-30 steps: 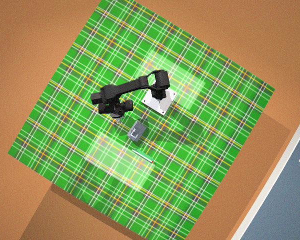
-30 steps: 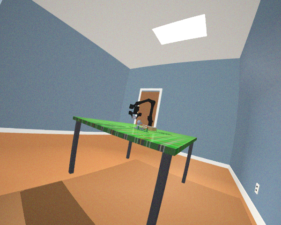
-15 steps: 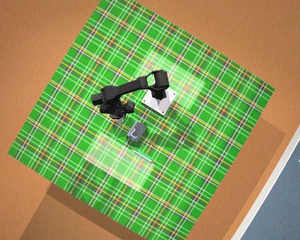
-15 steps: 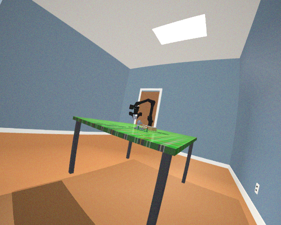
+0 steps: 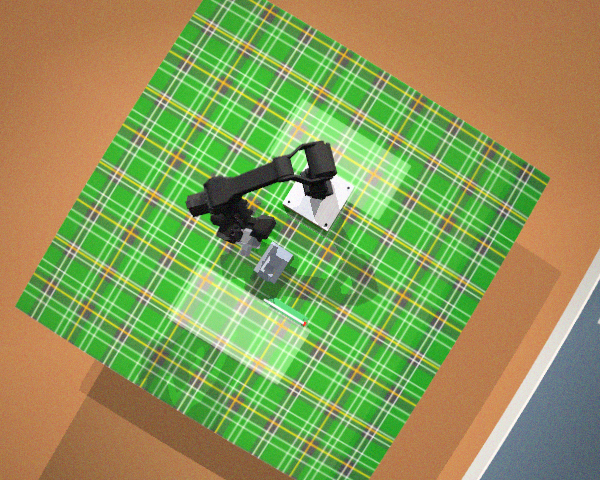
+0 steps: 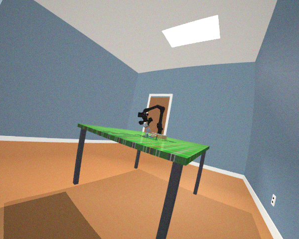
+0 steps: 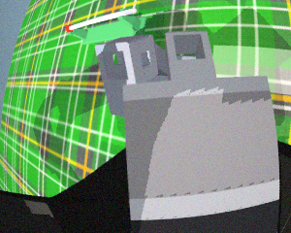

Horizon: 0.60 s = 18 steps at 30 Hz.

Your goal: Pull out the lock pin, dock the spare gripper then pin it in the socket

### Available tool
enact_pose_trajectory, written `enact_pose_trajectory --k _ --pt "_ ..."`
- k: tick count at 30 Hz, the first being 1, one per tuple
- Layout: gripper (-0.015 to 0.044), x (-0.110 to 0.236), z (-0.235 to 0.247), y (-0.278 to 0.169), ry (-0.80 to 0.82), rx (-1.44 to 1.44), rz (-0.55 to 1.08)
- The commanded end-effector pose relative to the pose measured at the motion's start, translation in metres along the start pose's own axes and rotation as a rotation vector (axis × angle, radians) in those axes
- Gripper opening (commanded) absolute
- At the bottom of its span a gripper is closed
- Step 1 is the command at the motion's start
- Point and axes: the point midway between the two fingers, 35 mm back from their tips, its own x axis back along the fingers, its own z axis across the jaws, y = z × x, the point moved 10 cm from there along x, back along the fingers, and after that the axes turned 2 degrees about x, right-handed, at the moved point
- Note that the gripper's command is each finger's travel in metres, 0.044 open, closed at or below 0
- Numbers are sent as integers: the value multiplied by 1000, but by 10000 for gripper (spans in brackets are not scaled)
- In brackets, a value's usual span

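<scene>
Grey metal fills the fingers: the gripper [image 5: 246,242] is clamped on the spare [image 7: 200,136], a blocky grey piece whose square spigot [image 7: 187,47] points away from the wrist. From where I stand it hangs off the cloth, above the table [image 5: 393,289].

Just right of the fingers and a little beyond them sits the mount [image 5: 273,262], its socket [image 7: 129,58] showing as an open-topped grey box just left of the spigot in the wrist view. Further out past the mount lies the pin [image 5: 285,311], white with a red tip, resting on a green cradle and well apart from the fingers, so it looks already pulled.

To dock well, I'd say the spigot must be brought square over the socket mouth before any lowering; the two are offset and seemingly twisted against each other. Go down slowly, keep the grip firm, and make sure the cross-holes line up, or the pin won't pass.

Over on the right, the arm rises from its plate [image 5: 341,188], the upper link reaching back leftward, elbow high, wrist bent steeply downward.
</scene>
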Motion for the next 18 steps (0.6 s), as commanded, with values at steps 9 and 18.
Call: enact_pose_trajectory --k 9,18 --pt "0 -10 13 2 150 -361 -4" --pt "0 -15 21 3 248 -622 25"
